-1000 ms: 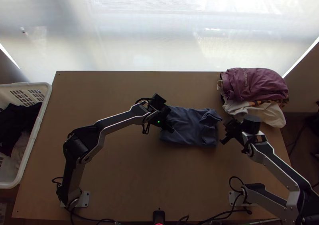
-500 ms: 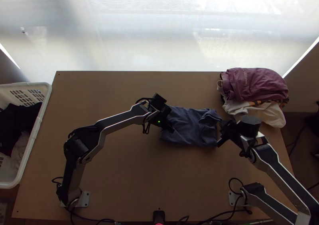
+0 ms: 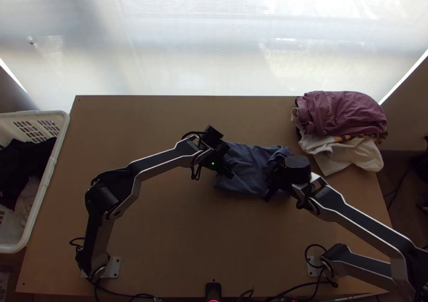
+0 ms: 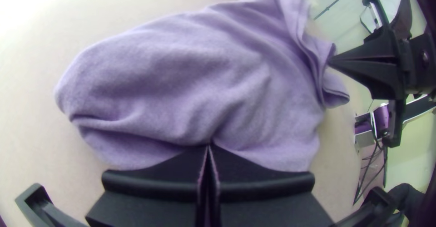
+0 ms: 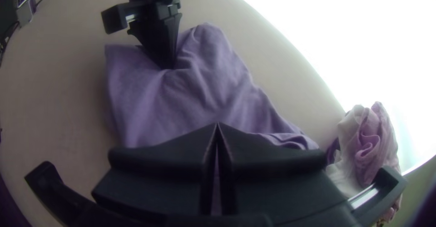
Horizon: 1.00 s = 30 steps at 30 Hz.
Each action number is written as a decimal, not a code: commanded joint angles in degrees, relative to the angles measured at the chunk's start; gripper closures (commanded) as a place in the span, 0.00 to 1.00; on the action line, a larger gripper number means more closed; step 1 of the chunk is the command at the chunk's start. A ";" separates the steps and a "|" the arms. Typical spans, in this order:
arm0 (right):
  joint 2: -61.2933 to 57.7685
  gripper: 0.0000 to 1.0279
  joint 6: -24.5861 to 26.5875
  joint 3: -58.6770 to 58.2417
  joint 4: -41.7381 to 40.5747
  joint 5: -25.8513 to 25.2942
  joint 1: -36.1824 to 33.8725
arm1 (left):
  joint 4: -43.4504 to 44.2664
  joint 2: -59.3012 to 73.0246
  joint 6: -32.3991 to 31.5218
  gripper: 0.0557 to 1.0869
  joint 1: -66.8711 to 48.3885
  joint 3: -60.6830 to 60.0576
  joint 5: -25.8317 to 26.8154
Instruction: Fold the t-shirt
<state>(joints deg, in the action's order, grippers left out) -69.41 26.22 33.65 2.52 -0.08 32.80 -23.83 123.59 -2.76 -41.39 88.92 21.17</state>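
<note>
Resting on a wooden table (image 3: 214,238): a compactly folded T-shirt (image 3: 241,165).
Its light, limp cloth should crease easily; best pinch stacked layers at an outer edge. Left gripper (image 4: 209,146): fingers meeting at puckered fabric. Right gripper (image 5: 217,123): fingers pressed together over the shirt.

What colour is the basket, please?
The basket is white, best seen in the top view.

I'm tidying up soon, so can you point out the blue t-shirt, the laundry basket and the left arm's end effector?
Blue t-shirt (image 3: 247,165): top view, on its upward-facing middle.
Laundry basket (image 3: 61,135): top view, on its table-side rim.
Left end effector (image 4: 209,146): left wrist view, midway between its fingertips.
</note>
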 commanded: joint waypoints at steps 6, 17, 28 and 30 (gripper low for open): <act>-14.88 0.97 0.77 0.10 -8.68 -0.19 0.16 | -0.07 -0.54 0.48 0.96 0.25 -0.77 0.19; -9.17 0.97 9.82 -3.68 -9.12 1.13 -14.34 | -0.07 -0.46 1.09 0.96 0.34 -0.86 0.28; 1.91 0.97 21.42 -8.95 -3.14 6.40 -31.13 | -0.16 0.34 1.45 0.96 -0.10 0.28 0.19; 3.49 0.97 23.27 -9.04 -1.91 7.72 -34.73 | -0.25 0.34 1.53 0.96 -0.19 0.37 0.19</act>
<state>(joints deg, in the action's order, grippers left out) -71.55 43.51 26.41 -2.70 4.12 8.73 -24.32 123.59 -1.48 -41.34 88.84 21.34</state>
